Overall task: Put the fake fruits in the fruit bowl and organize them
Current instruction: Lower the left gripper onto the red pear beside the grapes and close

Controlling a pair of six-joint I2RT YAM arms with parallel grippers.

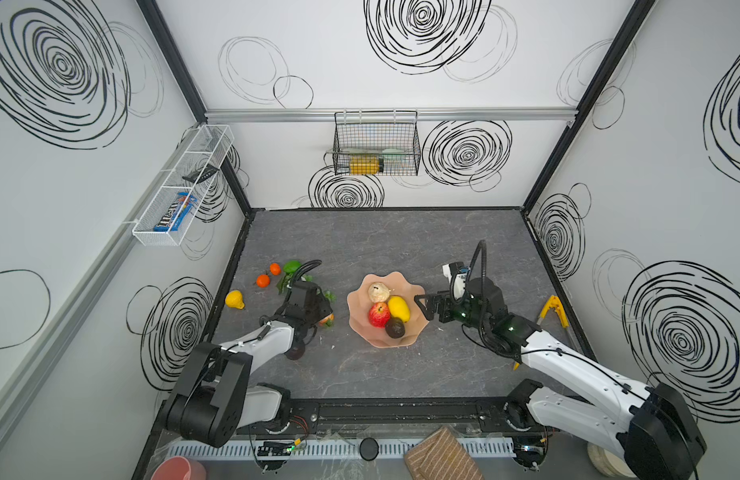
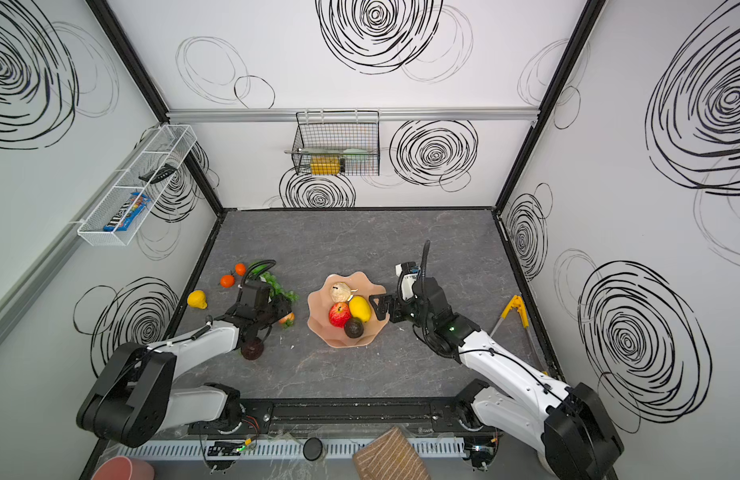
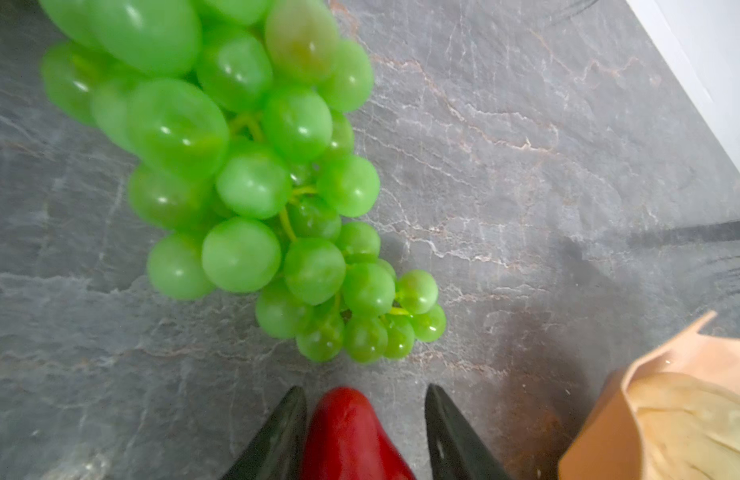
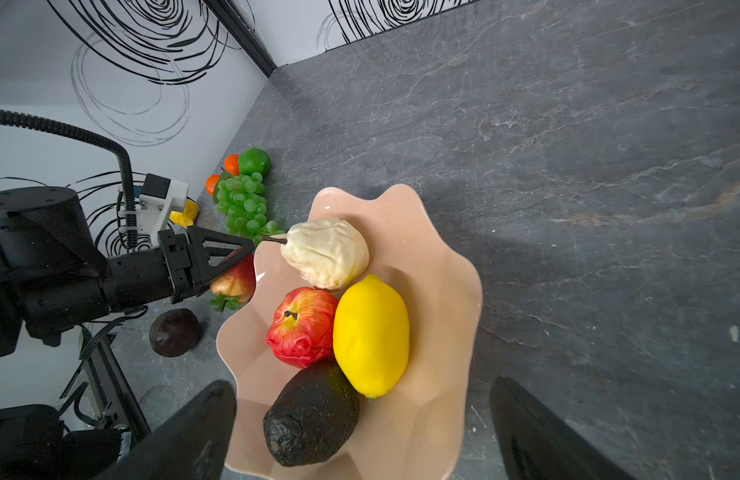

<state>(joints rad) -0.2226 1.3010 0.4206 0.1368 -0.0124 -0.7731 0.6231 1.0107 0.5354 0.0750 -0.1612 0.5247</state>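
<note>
The strawberry (image 3: 351, 436) lies on the surface (image 1: 401, 245) just left of the fruit bowl (image 1: 358, 326), between the fingers of the left gripper (image 3: 365, 388). The jaws are partly closed around it. In the left wrist view one finger lies against its side and a thin gap shows at the other, so I cannot tell whether it is firmly gripped. Just past the fingertips lies the grape bunch (image 3: 256, 187).

The right gripper (image 1: 422, 307) is released, jaws spread wide and holding nothing. It hangs over the right rim of the bowl, nearest the dark fruit (image 4: 312, 415). Beside that in the bowl are a lemon (image 4: 370, 334), a red apple (image 4: 303, 328) and a beige pear (image 4: 328, 253).

Out on the surface near its left edge are two oranges (image 1: 263, 281) and a lime (image 1: 292, 266), with a yellow pear (image 1: 234, 299) right at that edge. A dark round fruit (image 2: 251, 348) lies under the left arm, nearer the front edge.

A blue candy pack (image 1: 173, 212) in the white mesh basket (image 1: 152, 237) on the left wall reads "m&m's". No other writing is legible.
</note>
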